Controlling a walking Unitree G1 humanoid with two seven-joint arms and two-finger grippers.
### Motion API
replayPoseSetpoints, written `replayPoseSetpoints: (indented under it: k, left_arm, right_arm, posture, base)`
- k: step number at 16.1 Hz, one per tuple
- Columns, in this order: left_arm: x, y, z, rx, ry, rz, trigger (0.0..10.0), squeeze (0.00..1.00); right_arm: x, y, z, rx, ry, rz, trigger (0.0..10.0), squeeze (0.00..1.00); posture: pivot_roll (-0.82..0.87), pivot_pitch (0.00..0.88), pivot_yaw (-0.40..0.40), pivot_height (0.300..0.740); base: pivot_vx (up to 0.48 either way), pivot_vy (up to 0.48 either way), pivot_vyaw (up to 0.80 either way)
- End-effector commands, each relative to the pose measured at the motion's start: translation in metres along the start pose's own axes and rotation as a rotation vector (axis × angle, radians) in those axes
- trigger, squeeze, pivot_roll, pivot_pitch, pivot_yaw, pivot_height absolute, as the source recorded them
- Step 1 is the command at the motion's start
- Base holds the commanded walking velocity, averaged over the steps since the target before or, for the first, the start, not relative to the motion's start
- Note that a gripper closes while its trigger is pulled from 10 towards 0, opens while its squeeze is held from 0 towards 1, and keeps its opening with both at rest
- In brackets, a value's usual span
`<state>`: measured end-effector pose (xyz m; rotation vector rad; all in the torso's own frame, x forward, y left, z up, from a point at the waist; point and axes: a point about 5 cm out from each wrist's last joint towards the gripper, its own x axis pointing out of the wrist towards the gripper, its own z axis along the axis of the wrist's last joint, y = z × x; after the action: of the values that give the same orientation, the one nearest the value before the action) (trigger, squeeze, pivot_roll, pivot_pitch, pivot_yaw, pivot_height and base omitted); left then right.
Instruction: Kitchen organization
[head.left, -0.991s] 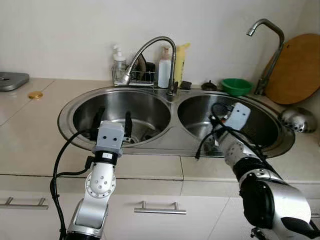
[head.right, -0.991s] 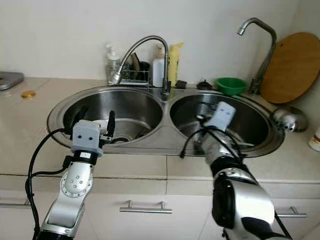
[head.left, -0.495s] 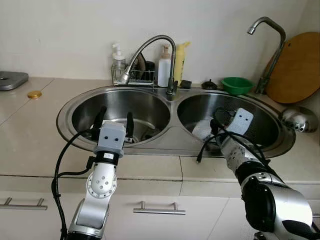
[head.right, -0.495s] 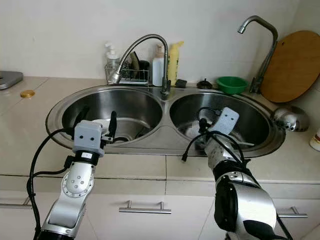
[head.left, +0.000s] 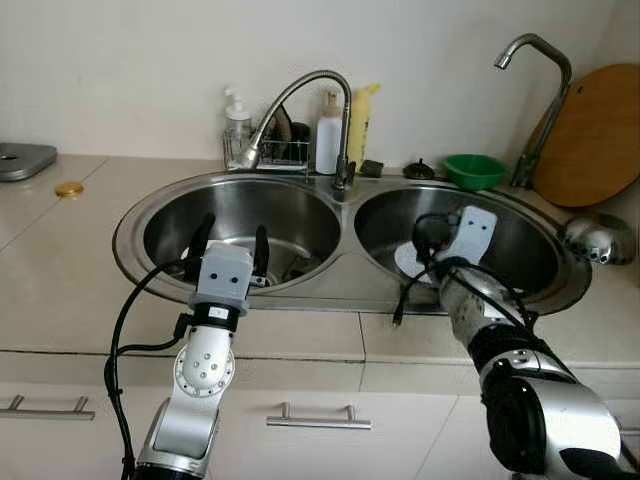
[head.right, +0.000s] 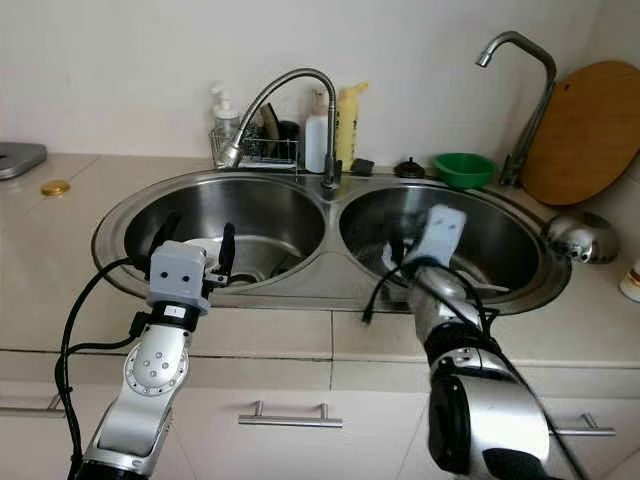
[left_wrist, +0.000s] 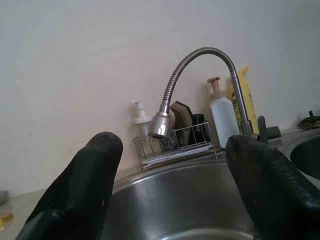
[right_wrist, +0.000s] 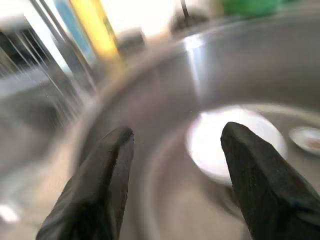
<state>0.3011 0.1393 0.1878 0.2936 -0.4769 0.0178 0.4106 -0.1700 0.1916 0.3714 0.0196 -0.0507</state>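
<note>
Right Gripper Reaches Into the Right Basin, Left Waits at the Rim

Now the right gripper hangs over the right basin of the double sink, its two black fingers spread apart with nothing between them. Beyond them lies a white plate on the basin floor, with a smaller dish beside it. That aim suggests the plate is what the arm has just let go of, and the open fingers fit a release, not a hold.

From the head, the plate peeks out at about nine o'clock of the right wrist, mostly covered by the arm and its cable.

The left gripper sits at the near rim of the left basin, fingers wide apart and empty, pointed toward the flexible tap and the wire rack at twelve o'clock. It looks parked rather than working.

Round the sink on the bench: a soap pump, a white bottle and a yellow bottle behind the tap, a green bowl at one o'clock, a second tap, a round wooden board against the wall, and a metal strainer at three o'clock.

The right wrist view is smeared, so the plate's rim and the dish's contents cannot be read. Something dark sits low in the left basin, too small to name.
</note>
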Motion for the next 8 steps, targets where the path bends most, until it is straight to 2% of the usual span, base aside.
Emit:
replayPoseSetpoints:
  k: [1, 4, 7, 8]
  left_arm:
    - [-0.001, -0.001, 0.0, -0.014, 0.011, -0.003, 10.0, 0.0]
    - [-0.002, -0.002, -0.001, -0.034, 0.017, -0.008, 10.0, 0.0]
    - [-0.001, -0.002, 0.0, -0.049, 0.019, -0.008, 10.0, 0.0]
    - [-0.001, -0.001, 0.0, -0.05, 0.02, -0.009, 10.0, 0.0]
  right_arm:
    - [0.001, 0.013, 0.028, 0.039, -0.143, 0.052, 10.0, 0.0]
    - [-0.005, 0.028, 0.035, 0.007, -0.219, 0.12, 10.0, 0.0]
    - [-0.01, 0.032, 0.027, 0.0, -0.224, 0.148, 10.0, 0.0]
    - [-0.013, 0.032, 0.023, 0.005, -0.217, 0.153, 10.0, 0.0]
  posture:
    - [0.07, 0.0, -0.043, 0.74]
    - [0.07, 0.0, -0.043, 0.74]
    - [0.07, 0.0, -0.042, 0.74]
    - [0.07, 0.0, -0.042, 0.74]
  base:
    - [0.0, 0.0, 0.0]
    - [0.0, 0.0, 0.0]
    - [0.0, 0.0, 0.0]
    - [-0.274, 0.0, 0.0]
